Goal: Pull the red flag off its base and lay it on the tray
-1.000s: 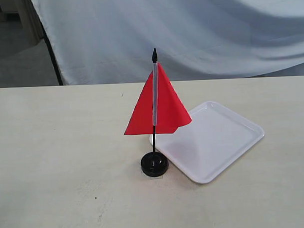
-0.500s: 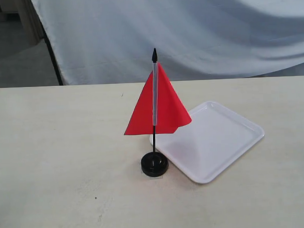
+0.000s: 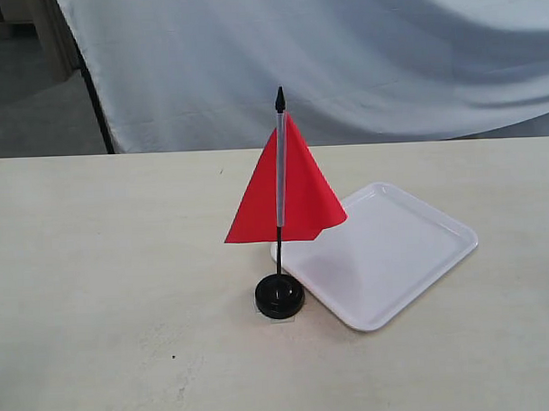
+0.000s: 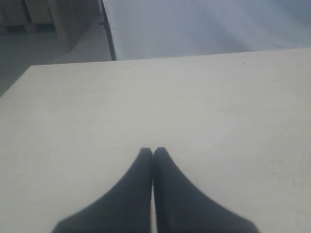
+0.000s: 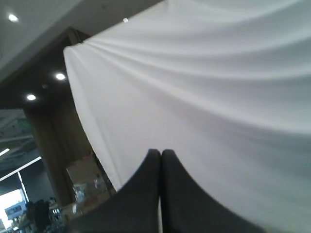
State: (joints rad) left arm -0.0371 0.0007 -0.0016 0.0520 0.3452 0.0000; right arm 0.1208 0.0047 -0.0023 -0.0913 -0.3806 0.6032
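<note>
Shows no progress: red flag (image 3: 300, 203) upright in base (image 3: 279, 297) beside tray (image 3: 402, 255), left gripper (image 4: 153, 151) and right gripper (image 5: 161, 153) pinched closed, empty.

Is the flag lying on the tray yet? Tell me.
No, the red flag stands upright in its base beside the tray.

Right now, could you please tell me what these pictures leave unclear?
Exterior view: the red flag covers part of the rim of the tray.
Exterior view: how the pole sits in the base is too small to tell.
Exterior view: both arms lie outside the frame.
Wrist views: past the left hand mostly table shows, past the right hand mostly curtain.
</note>
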